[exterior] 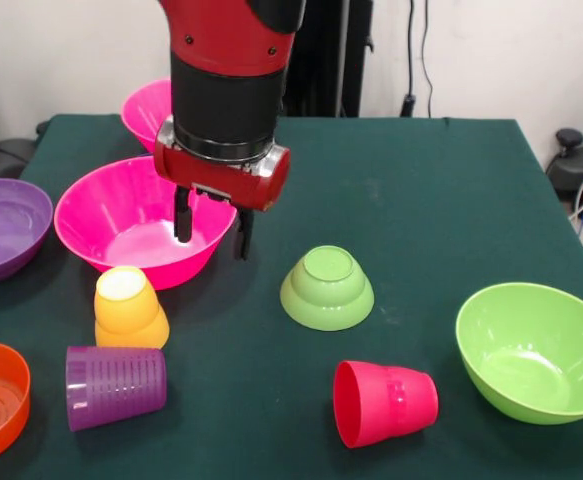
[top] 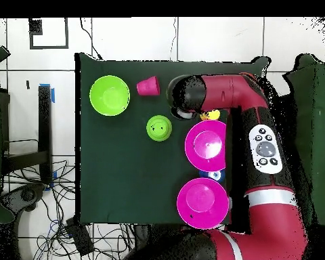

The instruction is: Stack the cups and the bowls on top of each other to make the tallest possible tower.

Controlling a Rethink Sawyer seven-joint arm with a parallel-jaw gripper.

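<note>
Dark green cloth over table, white wall behind. Front view: gripper hanging open and empty above near rim of closest pink bowl; yellow-orange cup upside down just near-left of fingers; purple cup and red cup lying on sides, small green bowl inverted to right. Overhead view: arm covering most cups; lime bowl and red cup at far edge, close together.

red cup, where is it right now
In the front view the red cup lies on its side near the table's front edge, between the upturned small green bowl and the large lime green bowl.
</note>
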